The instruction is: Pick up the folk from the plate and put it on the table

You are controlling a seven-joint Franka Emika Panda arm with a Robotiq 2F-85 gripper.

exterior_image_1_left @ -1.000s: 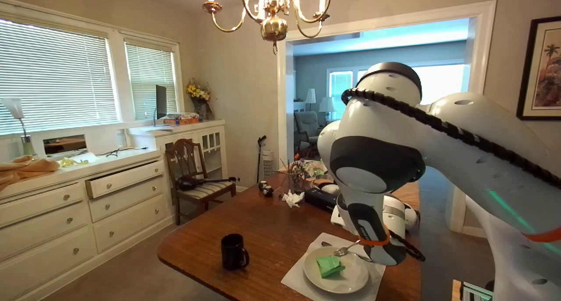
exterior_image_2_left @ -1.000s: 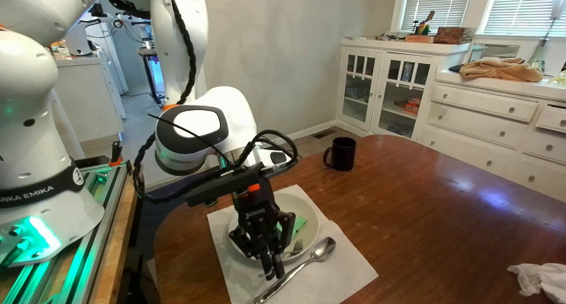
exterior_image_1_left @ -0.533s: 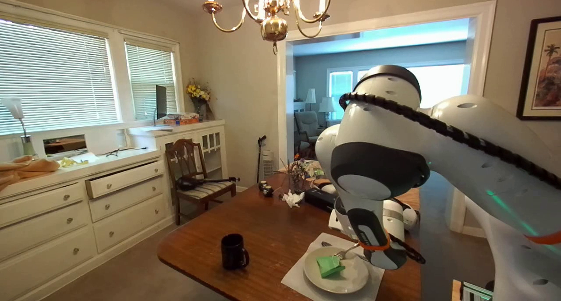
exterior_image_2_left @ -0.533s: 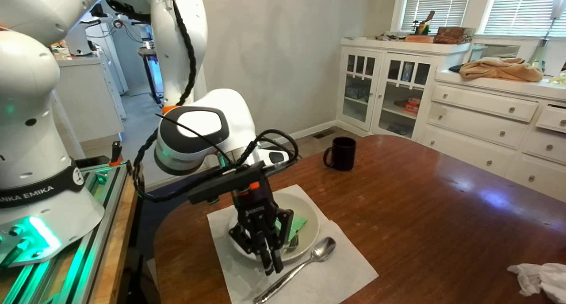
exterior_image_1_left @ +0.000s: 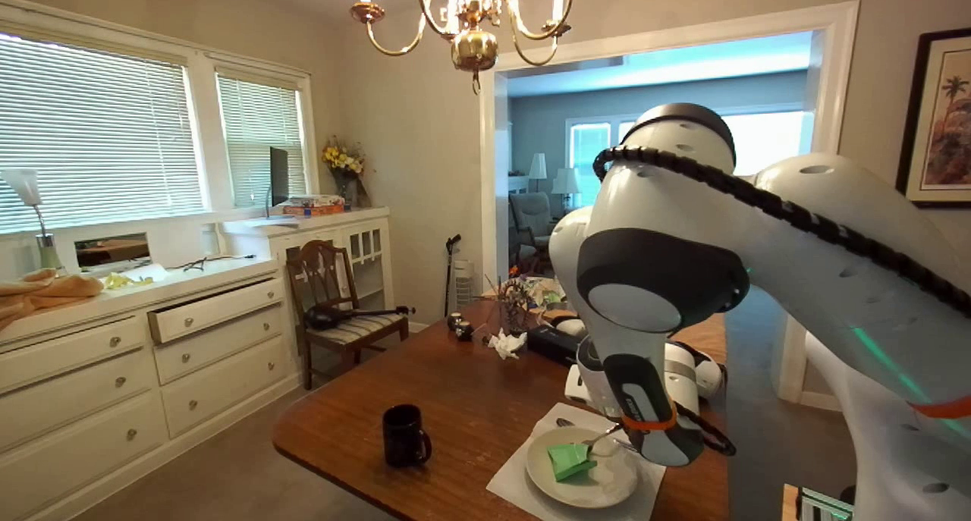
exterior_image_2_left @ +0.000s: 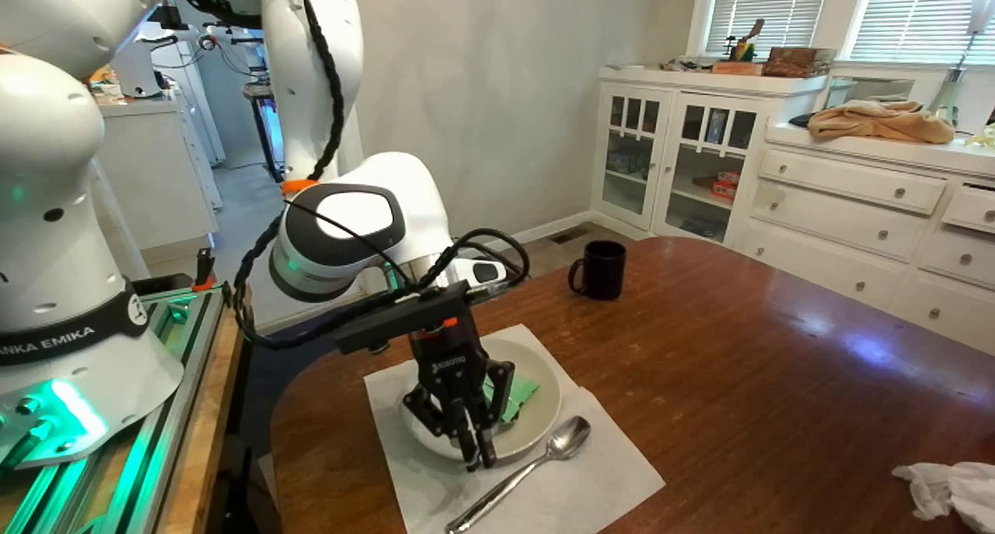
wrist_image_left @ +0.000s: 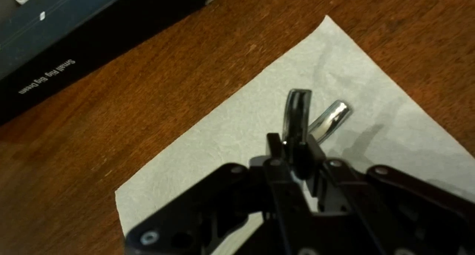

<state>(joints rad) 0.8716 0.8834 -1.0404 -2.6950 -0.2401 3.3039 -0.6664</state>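
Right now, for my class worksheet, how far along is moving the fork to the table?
Done, it seems: the grasp; the wrist view shows the gripper shut on the fork. In hand, probably: the lift; in an exterior view the fork slants over the plate, though contact is unclear. Left: laying it on the table, as it has not yet cleared the plate.

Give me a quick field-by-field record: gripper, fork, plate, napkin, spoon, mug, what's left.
gripper: shut on the handle of the fork
fork: tilted, head end over the plate by the green napkin; whether it touches either is unclear
plate: on white paper on the table
green napkin: folded, on the plate
spoon: on the white paper beside the plate, not held
black mug: upright on the table, apart from the white paper
left to do: set the fork on the table
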